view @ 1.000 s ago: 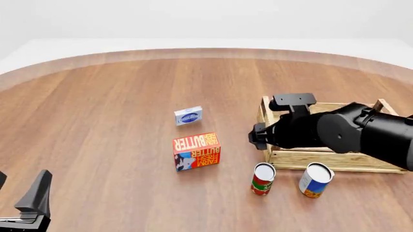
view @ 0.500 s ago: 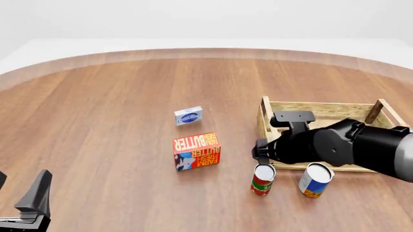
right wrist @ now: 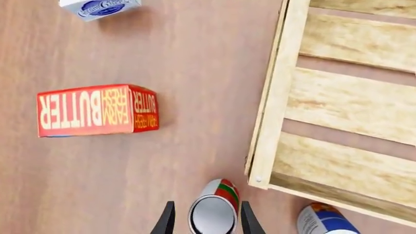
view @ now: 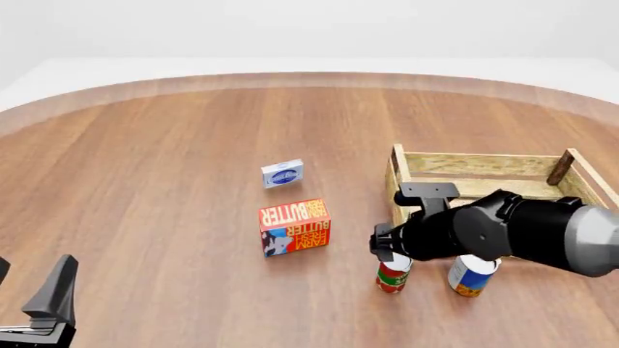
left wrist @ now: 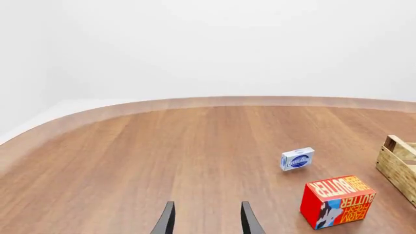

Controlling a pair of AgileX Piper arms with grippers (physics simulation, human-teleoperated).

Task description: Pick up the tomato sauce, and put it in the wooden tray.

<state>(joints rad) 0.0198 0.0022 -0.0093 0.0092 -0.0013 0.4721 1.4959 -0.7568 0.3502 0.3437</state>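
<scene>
The tomato sauce [view: 392,276], a small can with a red and green label, stands upright on the table just in front of the wooden tray's [view: 489,166] near-left corner. My right arm [view: 474,230] hangs over it and hides its top in the front view. In the right wrist view my right gripper [right wrist: 206,222] is open, with one finger on each side of the can's silvery top [right wrist: 212,215]; I cannot tell whether the fingers touch it. My left gripper [left wrist: 206,223] is open and empty, low at the table's near left [view: 53,301].
A blue-white-orange can [view: 470,276] stands close to the right of the tomato sauce. A red butter box [view: 295,227] lies to its left, and a small blue-white box [view: 283,174] lies farther back. The tray's slatted floor [right wrist: 351,112] is bare.
My right arm has moved down and toward the near side, from above the tray's left end to over the tomato sauce can. The left arm has not moved.
</scene>
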